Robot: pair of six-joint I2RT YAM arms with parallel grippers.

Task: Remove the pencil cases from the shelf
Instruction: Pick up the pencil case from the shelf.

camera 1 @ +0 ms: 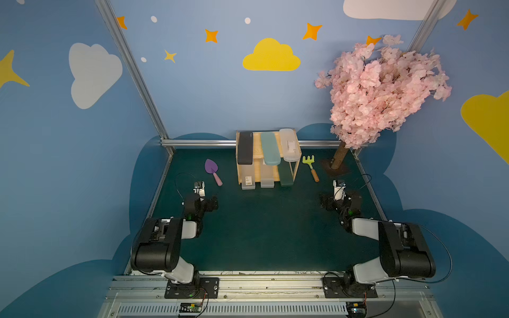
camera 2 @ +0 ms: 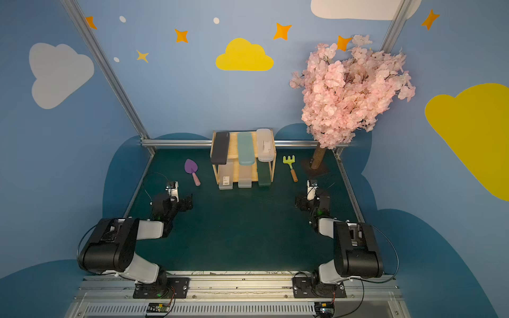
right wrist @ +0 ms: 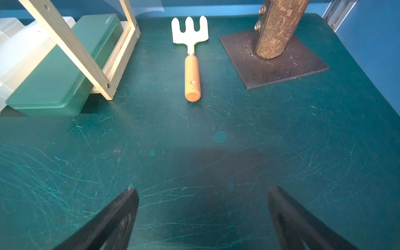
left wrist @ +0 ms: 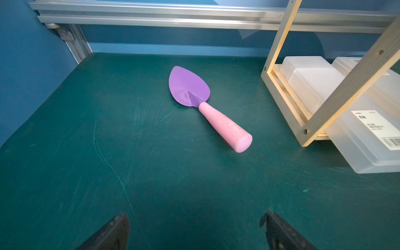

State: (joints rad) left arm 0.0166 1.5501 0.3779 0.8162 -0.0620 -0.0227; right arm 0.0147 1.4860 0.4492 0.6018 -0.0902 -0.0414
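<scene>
The light-wood shelf point(camera 1: 257, 146) point(camera 2: 233, 146) stands at the back middle of the green table. Its top tier carries a black pencil case point(camera 1: 245, 148), a teal one point(camera 1: 270, 148) and a clear one point(camera 1: 289, 144). On the bottom tier lie two frosted grey cases point(camera 1: 248, 179) point(camera 1: 267, 177) and a dark green case point(camera 1: 286, 174) point(right wrist: 65, 71), all sticking out in front. My left gripper point(camera 1: 212, 203) point(left wrist: 195, 218) hovers open and empty to the front left of the shelf. My right gripper point(camera 1: 326, 202) point(right wrist: 201, 192) is open and empty to the front right.
A purple toy trowel point(camera 1: 212, 170) point(left wrist: 201, 101) lies left of the shelf, and a yellow-green toy rake point(camera 1: 311, 166) point(right wrist: 191, 58) lies to its right. A pink blossom tree point(camera 1: 380, 90) stands on a metal base plate point(right wrist: 272, 65) at the back right. Aluminium rails edge the table.
</scene>
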